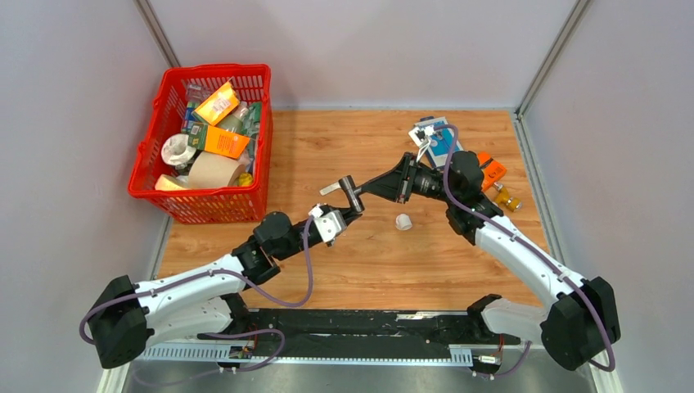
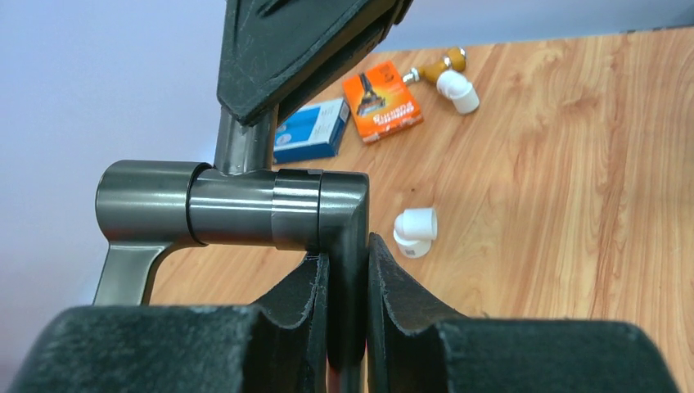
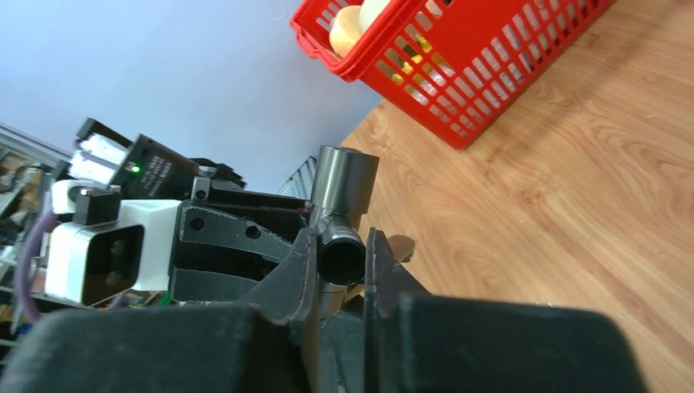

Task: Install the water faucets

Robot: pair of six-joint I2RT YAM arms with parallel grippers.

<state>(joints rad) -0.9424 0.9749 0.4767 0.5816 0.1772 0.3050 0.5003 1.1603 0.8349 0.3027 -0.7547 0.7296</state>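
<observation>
Both hands are on the faucet (image 2: 237, 205), dark grey metal, held up off the wood. Left gripper (image 2: 348, 255): fingers pinched tight on the faucet's corner end, and the flat handle sticks out to that hand's left. Right gripper (image 3: 340, 255): jaws closed on the open tube end of the short branch. It comes in opposite my left hand, so the two grippers are almost nose to nose. White elbow fitting (image 2: 416, 232) lies loose on the table, just past the left fingers and to their right, touching neither hand. Farther beyond it are an orange box (image 2: 382, 101), a blue box (image 2: 311, 131) and a white-and-amber piece (image 2: 458, 90). Red basket (image 3: 458, 57) sits well ahead of the right gripper.
</observation>
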